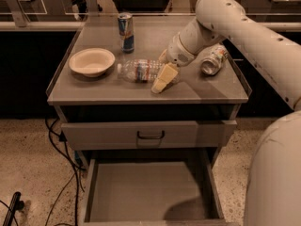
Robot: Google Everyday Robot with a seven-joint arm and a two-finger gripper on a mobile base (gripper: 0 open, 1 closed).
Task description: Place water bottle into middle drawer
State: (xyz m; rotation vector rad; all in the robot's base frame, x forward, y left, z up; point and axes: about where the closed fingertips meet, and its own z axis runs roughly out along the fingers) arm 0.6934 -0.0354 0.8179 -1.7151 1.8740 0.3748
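Note:
The water bottle (140, 70) lies on its side on the grey cabinet top (108, 91), cap pointing left toward the bowl. My gripper (160, 73) is down at the bottle's right end, with its cream-coloured front part resting on the top just in front of the bottle. The arm reaches in from the upper right. The middle drawer (141, 192) is pulled out below, and its flat grey floor is bare.
A white bowl (91, 61) sits left of the bottle. A tall blue-and-silver can (125, 32) stands behind it. A short silver can (214, 59) lies at the right. The drawer front with a black handle (150, 134) is closed. Cables (59, 147) hang at the left.

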